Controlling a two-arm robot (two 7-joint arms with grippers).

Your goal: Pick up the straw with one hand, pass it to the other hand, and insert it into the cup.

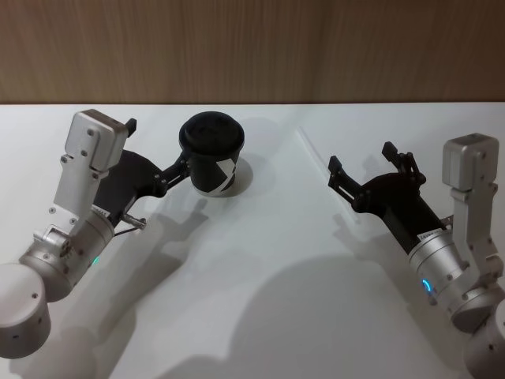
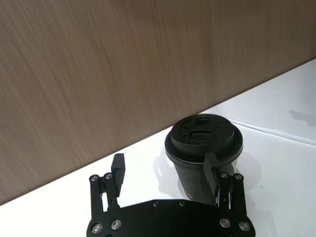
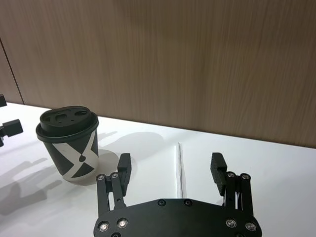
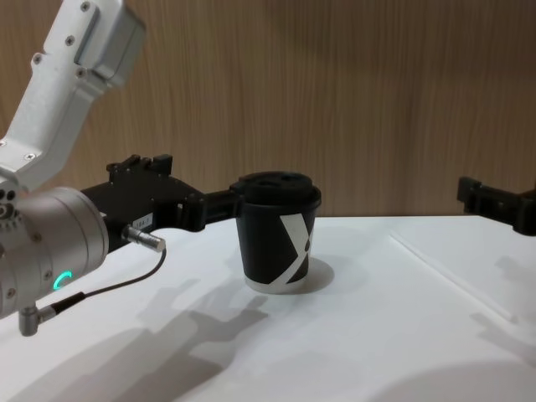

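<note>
Straw (image 3: 180, 170): near end hidden behind right gripper (image 3: 170, 163) body. Cup (image 2: 202, 140): base hidden behind left gripper (image 2: 165, 165) body. Chest view: right gripper cut off at right edge.

one cup (image 1: 213, 170) with one lid (image 1: 211, 134). one straw (image 3: 180, 170). two claws, the left claw (image 1: 156, 146) and the right claw (image 1: 360, 155), each with two fingers (image 3: 123, 165). one white surface (image 1: 260, 260).

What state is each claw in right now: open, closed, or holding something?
Left claw: open, holding nothing, beside the cup.
Right claw: open, holding nothing; the straw lies on the table.
</note>
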